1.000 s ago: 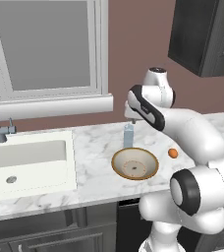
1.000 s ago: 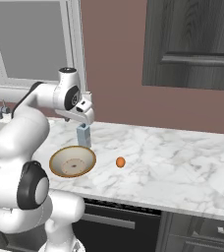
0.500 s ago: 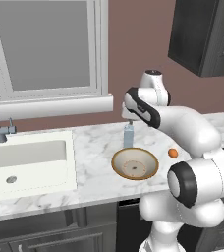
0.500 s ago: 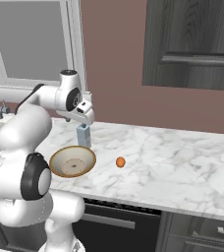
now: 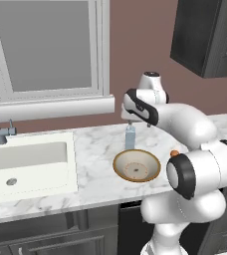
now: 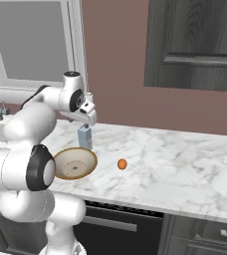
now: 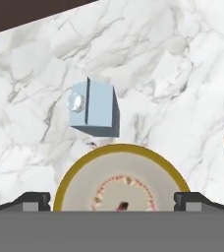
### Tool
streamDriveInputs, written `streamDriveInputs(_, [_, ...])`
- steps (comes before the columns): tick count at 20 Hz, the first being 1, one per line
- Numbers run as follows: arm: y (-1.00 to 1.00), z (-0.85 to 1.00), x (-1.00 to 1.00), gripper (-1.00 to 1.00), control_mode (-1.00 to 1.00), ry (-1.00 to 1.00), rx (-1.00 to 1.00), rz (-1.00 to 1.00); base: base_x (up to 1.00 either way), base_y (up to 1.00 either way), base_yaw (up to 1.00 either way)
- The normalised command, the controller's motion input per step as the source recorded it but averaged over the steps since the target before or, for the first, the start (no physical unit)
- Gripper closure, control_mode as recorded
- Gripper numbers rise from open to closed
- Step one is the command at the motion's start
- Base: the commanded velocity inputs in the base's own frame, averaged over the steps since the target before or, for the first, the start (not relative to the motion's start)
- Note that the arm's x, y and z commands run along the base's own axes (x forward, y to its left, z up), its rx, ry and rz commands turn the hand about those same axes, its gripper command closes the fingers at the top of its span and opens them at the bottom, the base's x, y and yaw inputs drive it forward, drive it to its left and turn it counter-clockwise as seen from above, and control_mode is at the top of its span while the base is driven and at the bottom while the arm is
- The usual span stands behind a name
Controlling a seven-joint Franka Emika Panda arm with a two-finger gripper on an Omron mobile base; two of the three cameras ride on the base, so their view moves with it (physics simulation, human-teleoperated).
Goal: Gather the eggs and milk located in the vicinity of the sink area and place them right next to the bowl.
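With my jaws spread and empty above the bowl [image 7: 121,194], I judge the carton [image 7: 94,109] light but tippy, best pinched across its flat sides.

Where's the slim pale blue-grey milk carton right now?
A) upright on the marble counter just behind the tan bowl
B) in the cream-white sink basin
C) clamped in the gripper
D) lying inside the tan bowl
A: the slim pale blue-grey milk carton stands upright on the counter just behind the shallow tan bowl, with the open gripper above it, holding nothing.
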Motion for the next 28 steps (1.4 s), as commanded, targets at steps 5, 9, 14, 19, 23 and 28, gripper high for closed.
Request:
streamDriveInputs(5, [0.0,-0.08,0.25,-1.0,-1.0,0.0,0.0,0.0,0.0,0.0,0.0])
streamDriveInputs(9, [0.0,-0.12,0.26,-1.0,-1.0,0.0,0.0,0.0,0.0,0.0,0.0])
streamDriveInputs(14, [0.0,-0.14,0.26,-1.0,-1.0,0.0,0.0,0.0,0.0,0.0,0.0])
streamDriveInputs(19, [0.0,-0.16,0.24,-1.0,-1.0,0.0,0.0,0.0,0.0,0.0,0.0])
streamDriveInputs(23, [0.02,-0.17,0.23,-1.0,-1.0,0.0,0.0,0.0,0.0,0.0,0.0])
streamDriveInputs(28, [0.01,-0.16,0.15,-1.0,-1.0,0.0,0.0,0.0,0.0,0.0,0.0])
